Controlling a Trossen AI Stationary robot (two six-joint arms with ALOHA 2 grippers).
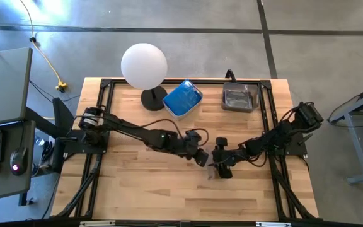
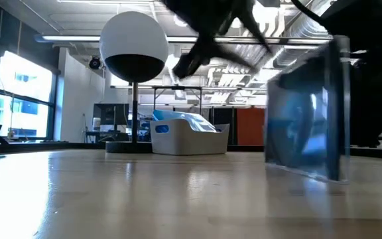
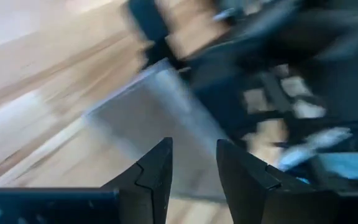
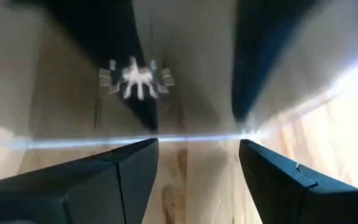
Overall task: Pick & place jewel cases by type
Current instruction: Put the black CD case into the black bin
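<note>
Near: I see one jewel case (image 2: 308, 113) on edge mid-table, right gripper (image 1: 221, 165) over it, jaws wide, no grip | left gripper (image 1: 198, 155) beside, part-open, empty | far: blue tub (image 1: 183, 99) and dark tub (image 1: 240, 97) filled; sorting seems nearly finished.

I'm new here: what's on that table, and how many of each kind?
Robot arms: 2 (left arm, right arm)
Tubs: 2 (white tub holding blue cases, clear tub holding dark ones)
White globe lamp: 1
Loose jewel case: 1
Total: 6. The cases inside the tubs cannot be counted.
</note>
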